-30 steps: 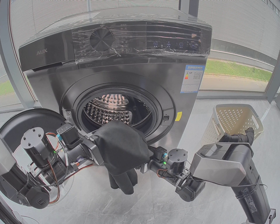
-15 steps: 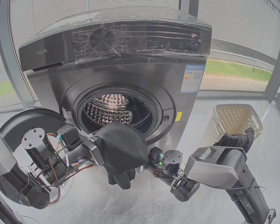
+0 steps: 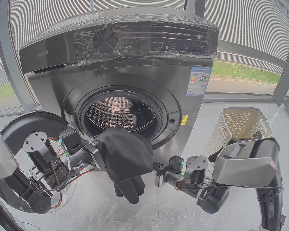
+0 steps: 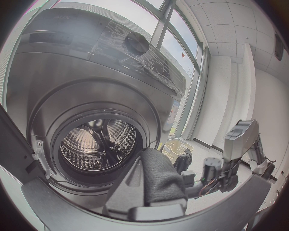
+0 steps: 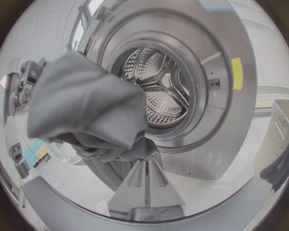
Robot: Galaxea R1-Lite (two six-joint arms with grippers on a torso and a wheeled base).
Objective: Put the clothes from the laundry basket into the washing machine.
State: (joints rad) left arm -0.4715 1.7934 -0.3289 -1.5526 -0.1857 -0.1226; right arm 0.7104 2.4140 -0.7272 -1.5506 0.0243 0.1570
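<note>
Floor (image 3: 99, 207): glossy grey marbled tiles, daylight is reflected off them. Full-height windows (image 3: 256, 45) are set in grey frames (image 3: 192, 6) along the back and on both sides. Horizontal slats (image 3: 240, 27) are seen across the upper glazing. Outside, a grass strip (image 3: 247, 72) and a paved road (image 3: 237, 85) are visible. A white wall (image 4: 271, 99) and a white panelled ceiling (image 4: 228, 18) are shown in the left wrist view. The room is lit by daylight.
</note>
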